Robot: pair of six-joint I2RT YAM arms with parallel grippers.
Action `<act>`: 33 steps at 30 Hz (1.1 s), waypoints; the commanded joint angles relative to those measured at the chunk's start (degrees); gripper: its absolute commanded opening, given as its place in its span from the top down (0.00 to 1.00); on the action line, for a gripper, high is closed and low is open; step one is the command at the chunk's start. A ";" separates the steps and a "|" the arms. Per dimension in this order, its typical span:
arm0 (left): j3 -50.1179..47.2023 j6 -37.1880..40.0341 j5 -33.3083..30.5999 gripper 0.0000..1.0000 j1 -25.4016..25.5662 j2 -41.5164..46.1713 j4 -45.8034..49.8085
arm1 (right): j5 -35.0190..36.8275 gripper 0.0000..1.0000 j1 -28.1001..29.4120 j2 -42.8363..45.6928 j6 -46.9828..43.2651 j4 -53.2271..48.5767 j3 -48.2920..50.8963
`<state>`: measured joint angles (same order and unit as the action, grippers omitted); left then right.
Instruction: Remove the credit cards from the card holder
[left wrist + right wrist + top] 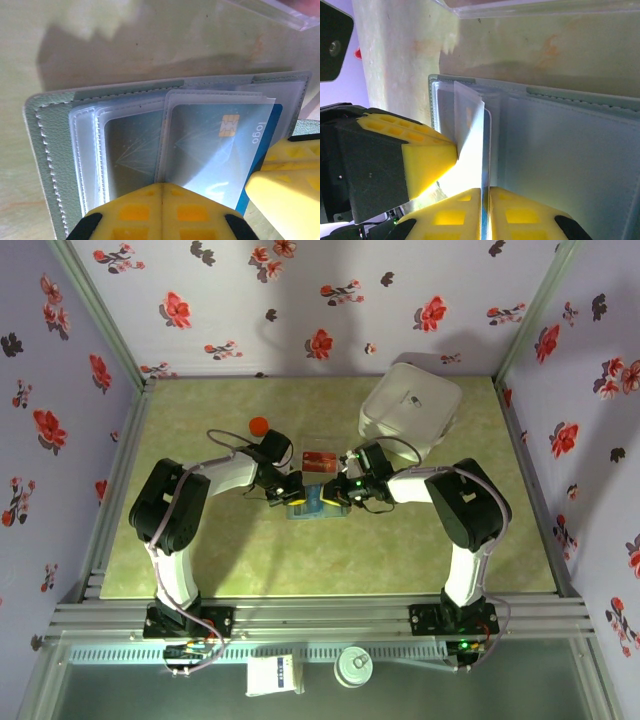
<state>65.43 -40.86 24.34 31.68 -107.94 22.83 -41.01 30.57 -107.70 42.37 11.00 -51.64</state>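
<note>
Purple floral walls (300,330) enclose a marbled pale-green table (200,560), where the stitched grey-green card holder (47,145) lies open. The left gripper (164,187) rests shut on the holder's glossy clear sleeves. The right gripper (486,190) has its fingers around the thin blue credit card (265,145) poking from the holder.

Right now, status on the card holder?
Left fingers shut, resting on card holder sleeve. Right fingers part open around blue card, partly out. Clear box beside it.

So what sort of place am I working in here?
Probably an enclosed robot test booth, not a home: floral-print walls on three sides, an aluminium frame rail at the near edge, the left arm and right arm bolted to it.
</note>
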 commanded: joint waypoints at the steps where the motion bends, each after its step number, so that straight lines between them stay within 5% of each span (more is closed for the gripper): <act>1: 0.14 1.50 -2.77 1.00 0.13 -2.09 3.89 | -1.52 0.90 -0.24 -1.09 -1.24 -0.71 -0.14; 10: -0.30 1.49 -2.96 1.00 0.13 -1.95 4.11 | 0.62 1.00 -0.80 0.73 -1.75 -1.62 1.39; 33: 0.93 0.03 -0.74 1.00 0.06 3.69 3.37 | 4.45 1.00 -3.06 10.03 -6.39 -15.84 0.58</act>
<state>65.43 -40.32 24.08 31.66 -107.28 23.49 -38.33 27.75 -98.91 37.43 0.08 -49.50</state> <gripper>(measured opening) 0.037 0.049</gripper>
